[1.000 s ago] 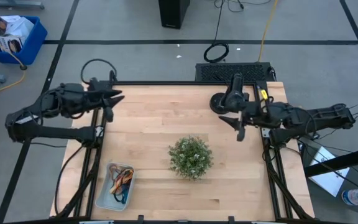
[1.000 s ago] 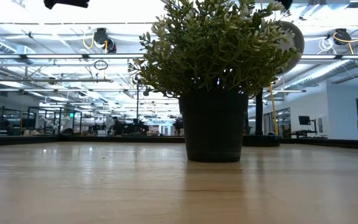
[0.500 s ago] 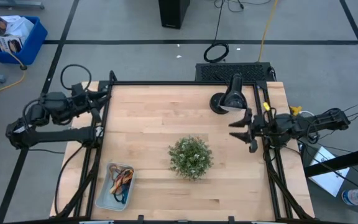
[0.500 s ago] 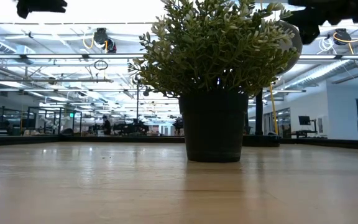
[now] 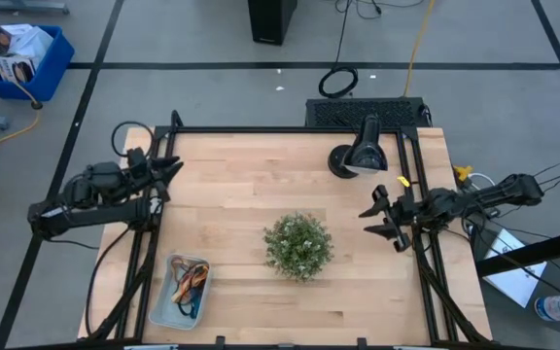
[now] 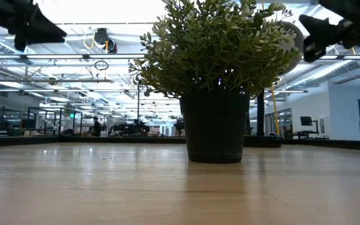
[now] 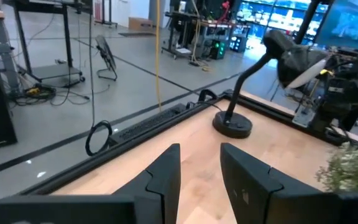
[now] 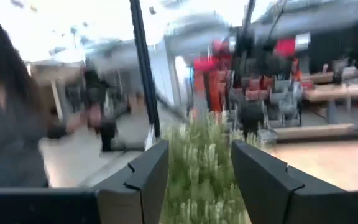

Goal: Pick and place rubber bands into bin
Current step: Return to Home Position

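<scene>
Hovering at 10 o'clock of the table [image 5: 261,165], my left gripper [image 5: 170,175] is spread open, empty; my right gripper [image 5: 372,216], at 3 o'clock, likewise. I see rubber bands [image 5: 191,280] lying in the pale bin [image 5: 162,313] at 7 o'clock.

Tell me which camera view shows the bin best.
The high view: looking straight down, it shows the whole pale-blue bin at the picture's lower left, with the rubber bands tangled inside. The low view and both wrist views do not show the bin at all.
</scene>
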You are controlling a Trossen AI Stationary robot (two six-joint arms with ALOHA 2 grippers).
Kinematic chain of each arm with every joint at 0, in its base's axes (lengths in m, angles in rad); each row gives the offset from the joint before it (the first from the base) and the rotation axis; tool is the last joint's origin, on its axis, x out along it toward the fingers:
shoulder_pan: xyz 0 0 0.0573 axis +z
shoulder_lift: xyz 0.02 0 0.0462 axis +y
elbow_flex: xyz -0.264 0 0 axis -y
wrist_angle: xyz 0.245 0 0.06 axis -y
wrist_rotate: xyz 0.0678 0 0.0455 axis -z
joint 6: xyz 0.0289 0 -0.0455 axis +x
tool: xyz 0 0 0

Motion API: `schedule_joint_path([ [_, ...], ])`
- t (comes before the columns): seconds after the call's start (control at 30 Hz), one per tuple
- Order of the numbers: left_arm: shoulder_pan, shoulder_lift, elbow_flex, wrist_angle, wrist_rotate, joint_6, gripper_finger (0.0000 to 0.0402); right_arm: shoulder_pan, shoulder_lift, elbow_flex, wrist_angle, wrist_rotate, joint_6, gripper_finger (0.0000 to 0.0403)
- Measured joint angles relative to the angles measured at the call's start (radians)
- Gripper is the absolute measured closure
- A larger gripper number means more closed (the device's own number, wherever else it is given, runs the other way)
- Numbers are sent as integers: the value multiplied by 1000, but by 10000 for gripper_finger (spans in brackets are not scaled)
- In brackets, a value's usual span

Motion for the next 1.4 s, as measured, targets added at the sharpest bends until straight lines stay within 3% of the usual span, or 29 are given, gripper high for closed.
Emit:
schedule_joint_path([
  [0.1,0,-48,-60,17,-17,0,282,0,0,-55,109,1,29,234],
  [0.23,0,-118,-129,24,-50,-22,282,0,0,-55,73,-7,31,234],
  [0.4,1,-116,-177,28,-121,-86,282,0,-30,-57,77,-165,40,234],
  [0.5,1,-117,-192,13,-108,-92,282,0,-70,-57,75,-188,64,234],
  [0.57,1,-118,-190,21,-109,-91,282,0,-101,-57,46,-144,70,234],
  [0.73,1,-118,-190,17,-107,-94,282,0,-181,-58,-118,117,57,234],
  [0.8,1,-118,-190,15,-105,-94,282,-1,-202,-59,-162,175,24,234],
  [0.97,1,-118,-190,16,-116,-85,282,0,-248,-59,-215,188,-55,234],
  [1.4,1,-118,-190,18,-130,-94,282,0,-303,-60,-361,223,-43,234],
])
